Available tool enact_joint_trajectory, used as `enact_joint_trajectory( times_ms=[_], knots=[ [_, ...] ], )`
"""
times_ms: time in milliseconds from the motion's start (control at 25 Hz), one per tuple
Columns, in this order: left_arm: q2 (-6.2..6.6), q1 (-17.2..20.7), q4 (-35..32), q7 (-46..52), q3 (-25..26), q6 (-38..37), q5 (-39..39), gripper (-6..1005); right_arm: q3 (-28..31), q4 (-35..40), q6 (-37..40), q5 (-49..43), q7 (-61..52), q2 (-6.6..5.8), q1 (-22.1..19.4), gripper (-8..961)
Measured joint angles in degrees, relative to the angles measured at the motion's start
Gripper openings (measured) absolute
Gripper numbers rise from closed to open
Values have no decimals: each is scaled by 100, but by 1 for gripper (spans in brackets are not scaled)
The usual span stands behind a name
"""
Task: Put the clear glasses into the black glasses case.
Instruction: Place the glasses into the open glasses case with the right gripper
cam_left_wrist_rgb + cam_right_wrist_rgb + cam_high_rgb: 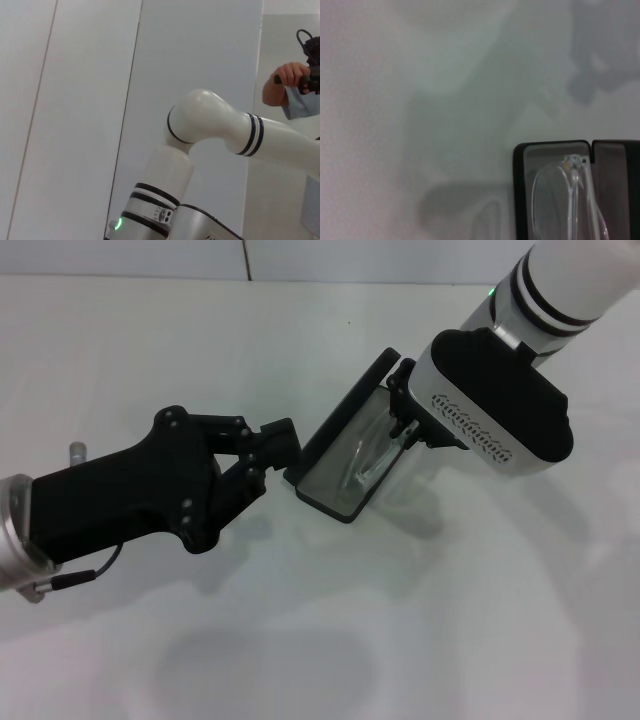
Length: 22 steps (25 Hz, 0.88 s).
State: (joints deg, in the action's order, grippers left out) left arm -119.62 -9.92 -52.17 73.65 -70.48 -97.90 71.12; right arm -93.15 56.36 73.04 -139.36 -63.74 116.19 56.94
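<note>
The black glasses case (322, 496) lies open on the white table, its lid (345, 405) standing up on the left side. The clear glasses (368, 462) lie inside on the grey lining; the right wrist view shows one end of the clear glasses (565, 200) within the case rim (519, 190). My right gripper (400, 402) hovers at the case's far right rim, fingers nearly closed on one end of the clear glasses. My left gripper (283, 443) has its fingers together, tips high above the table, clear of the case.
The white table (450, 620) spreads bare around the case. The left wrist view looks up at my right arm's white links (210, 117) against a wall, with a person's hand (285, 82) at the far side.
</note>
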Motion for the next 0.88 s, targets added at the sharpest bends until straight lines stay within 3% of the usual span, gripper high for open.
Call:
enact_joint_trajectory(
  times_ms=[880],
  knots=[
    [-9,15,17,0,-14,-34,-2,57,-434,-319,-745,398,-11,0,-29,121]
  ],
)
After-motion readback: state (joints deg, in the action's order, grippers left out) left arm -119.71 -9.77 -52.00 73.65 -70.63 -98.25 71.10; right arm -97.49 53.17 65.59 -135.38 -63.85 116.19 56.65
